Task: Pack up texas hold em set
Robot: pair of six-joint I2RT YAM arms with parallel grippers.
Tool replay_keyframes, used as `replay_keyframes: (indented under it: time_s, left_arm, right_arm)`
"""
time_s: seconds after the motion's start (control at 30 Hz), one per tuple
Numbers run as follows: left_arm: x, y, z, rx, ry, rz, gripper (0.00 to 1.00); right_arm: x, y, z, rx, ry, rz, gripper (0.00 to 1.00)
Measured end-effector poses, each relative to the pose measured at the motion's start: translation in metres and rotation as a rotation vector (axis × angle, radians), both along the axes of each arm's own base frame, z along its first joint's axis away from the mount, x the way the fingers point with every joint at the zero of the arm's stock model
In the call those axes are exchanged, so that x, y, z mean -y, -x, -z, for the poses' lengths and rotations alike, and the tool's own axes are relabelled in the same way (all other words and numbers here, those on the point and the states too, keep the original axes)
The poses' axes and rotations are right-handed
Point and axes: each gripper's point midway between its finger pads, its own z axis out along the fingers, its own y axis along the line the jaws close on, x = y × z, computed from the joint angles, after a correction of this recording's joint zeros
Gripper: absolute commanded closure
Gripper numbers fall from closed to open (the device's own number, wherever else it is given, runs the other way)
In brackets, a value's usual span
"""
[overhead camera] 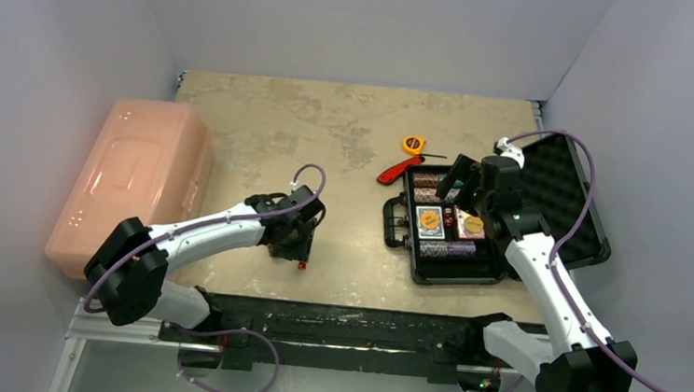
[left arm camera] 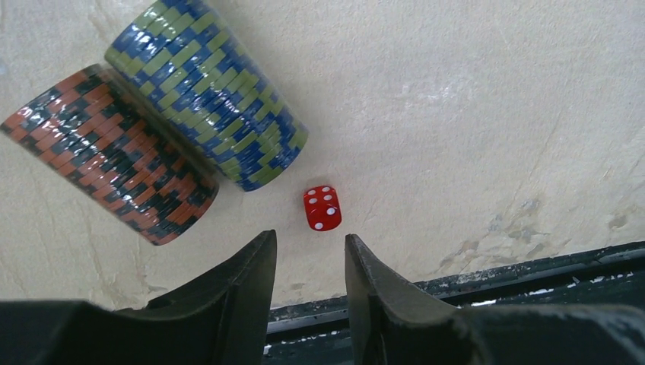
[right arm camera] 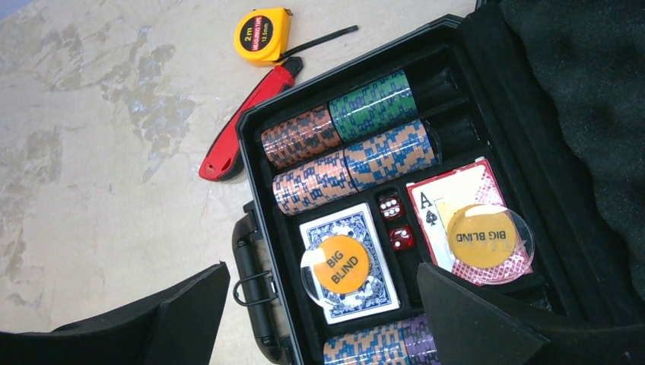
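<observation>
The black rectangular hard case [right arm camera: 249, 152] lies open on the right of the beige table [overhead camera: 330, 129], its egg-crate foam lid [overhead camera: 559, 189] laid back. Inside sit striped chip rolls [right arm camera: 346, 144], two card decks [right arm camera: 373, 293], each under a clear "BIG BLIND" disc [right arm camera: 481, 237], and two small red dice [right arm camera: 391, 207] between them. The right gripper [right arm camera: 321, 270] hangs above the case, jaws wide and empty. The left gripper [left arm camera: 310, 243], jaws parted and empty, hovers by a loose red die [left arm camera: 322, 207] and two loose chip stacks [left arm camera: 205, 91] on the table.
</observation>
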Motion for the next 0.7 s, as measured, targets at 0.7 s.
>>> replay_keyframes:
  time_s: [0.7]
  left_arm:
    - [0.01,-0.003,0.025,-0.01,-0.062,0.001,0.63]
  right_arm:
    - [0.0,-0.001,0.005,-0.017,0.014,-0.009,0.01]
